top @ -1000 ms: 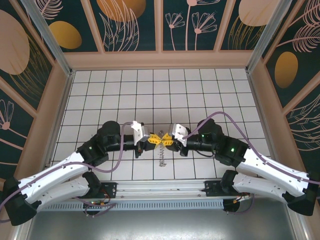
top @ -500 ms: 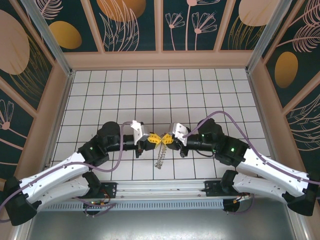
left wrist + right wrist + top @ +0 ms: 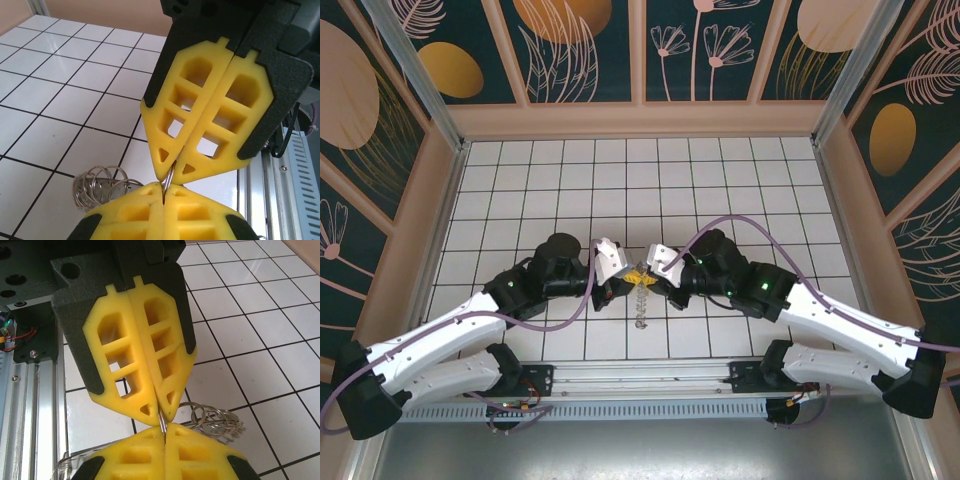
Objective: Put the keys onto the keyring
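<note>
1. The left gripper (image 3: 160, 412) is pressing its yellow fingers fully together, with no gap between them, and is pinching a thin edge of the keyring (image 3: 100, 185) at its tips.
2. The right gripper (image 3: 172, 172) is facing it tip to tip, likewise clamped tight on that same thin metal edge.
3. The keyring is trailing from the meeting tips as a bunch of small silvery rings. It is sitting toward the near edge of the worktop (image 3: 720, 180), about midway between its left and right edges.
4. Whether the rings are resting on the tiles or hanging just above them is not clear.
5. The keys are proving too small to make out.
</note>
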You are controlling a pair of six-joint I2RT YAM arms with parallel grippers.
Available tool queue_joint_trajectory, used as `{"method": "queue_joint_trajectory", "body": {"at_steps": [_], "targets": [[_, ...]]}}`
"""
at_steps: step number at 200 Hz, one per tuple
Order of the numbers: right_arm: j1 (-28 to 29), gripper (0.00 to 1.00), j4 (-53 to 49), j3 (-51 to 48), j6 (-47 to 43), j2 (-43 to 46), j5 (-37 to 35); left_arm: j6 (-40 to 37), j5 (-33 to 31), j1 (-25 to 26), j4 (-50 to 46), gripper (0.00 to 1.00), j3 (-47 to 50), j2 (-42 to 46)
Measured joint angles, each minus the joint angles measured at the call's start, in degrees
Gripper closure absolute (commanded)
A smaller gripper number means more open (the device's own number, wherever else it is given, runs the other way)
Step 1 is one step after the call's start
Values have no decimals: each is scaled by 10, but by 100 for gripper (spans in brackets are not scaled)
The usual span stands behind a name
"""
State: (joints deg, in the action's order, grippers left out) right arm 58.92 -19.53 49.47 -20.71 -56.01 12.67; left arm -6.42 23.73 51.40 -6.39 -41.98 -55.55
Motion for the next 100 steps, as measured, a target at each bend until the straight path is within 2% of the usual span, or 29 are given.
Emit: {"method": "queue_joint_trajectory", "body": {"at_steps": [42, 100], "targets": [[0, 85, 27, -15, 7, 42, 20, 23, 33, 0, 70, 100, 27, 29], [-5, 81, 80, -33, 27, 74, 57, 61, 68, 0, 157, 100, 54, 57]]}}
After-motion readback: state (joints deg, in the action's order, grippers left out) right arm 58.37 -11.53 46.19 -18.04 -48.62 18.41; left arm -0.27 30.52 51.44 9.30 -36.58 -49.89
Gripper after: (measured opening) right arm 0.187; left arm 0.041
